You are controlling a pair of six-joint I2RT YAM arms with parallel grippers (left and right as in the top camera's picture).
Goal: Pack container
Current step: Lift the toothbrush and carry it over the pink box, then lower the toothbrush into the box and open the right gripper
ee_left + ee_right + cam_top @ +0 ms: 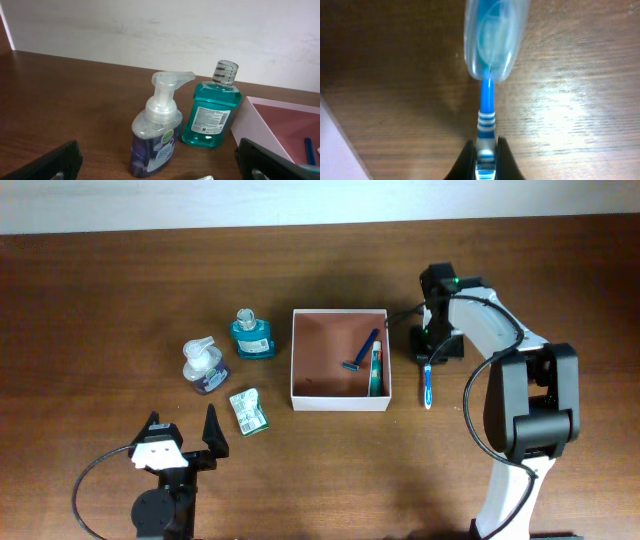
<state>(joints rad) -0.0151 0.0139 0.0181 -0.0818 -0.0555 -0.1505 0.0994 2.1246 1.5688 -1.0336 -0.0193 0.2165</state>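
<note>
Right claw (486, 150) is pinching a blue toothbrush (487, 100) just right of the mid-table container (340, 404), which is holding a blue razor (360, 352) and a green thing (376, 372). Left claw (184, 430) is hanging open. Writing on the teal bottle (211, 117) is looking too small to read.

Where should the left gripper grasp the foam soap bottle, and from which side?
Probably its rounded body, below the pump head. The foam soap bottle stands upright, spout overhanging toward the mouthwash bottle, so approach level from the near side, where the open left gripper faces it.

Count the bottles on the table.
2. The purple soap pump bottle stands left of the box; the teal bottle stands beside it, nearer the box. None seems hidden.
</note>
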